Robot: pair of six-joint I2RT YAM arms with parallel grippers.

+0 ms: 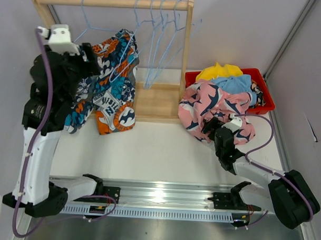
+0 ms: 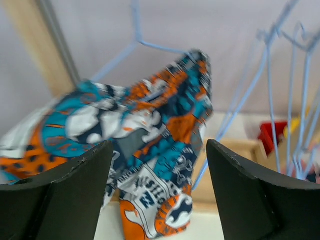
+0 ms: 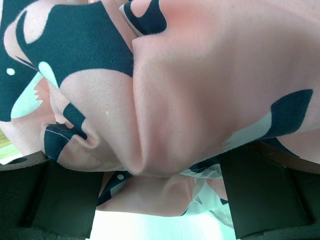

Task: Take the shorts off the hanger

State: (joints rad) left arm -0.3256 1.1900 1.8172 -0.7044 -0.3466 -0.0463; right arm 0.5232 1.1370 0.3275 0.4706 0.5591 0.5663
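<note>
The teal-orange-white patchwork shorts point(image 1: 111, 92) hung from a blue wire hanger point(image 2: 135, 22) at the left end of the wooden rack point(image 1: 114, 1), their lower hem bunched on the desk point(image 1: 159, 151). The left gripper point(image 2: 159, 147) was raised just beside them, its fingers point(image 2: 75, 190) spread wide with nothing pinched; the fabric lay a little beyond the tips. Several bare hangers point(image 1: 158, 46) crowded the rail to the right of the shorts, close by the rack's right post.

On the right, a red bin point(image 1: 259, 81) held the yellow shorts point(image 1: 220, 71) and the light blue shorts point(image 1: 235, 83). The pink shorts point(image 1: 208, 103) with dark marks spilled over the bin's near-left rim onto the desk. The right gripper point(image 3: 160, 197) sat low against the near side of that pink cloth, its fingers point(image 3: 260, 195) set wide apart, and a fold sagged between them, filling the wrist view. A metal rail point(image 1: 163, 196) ran along the near edge.
</note>
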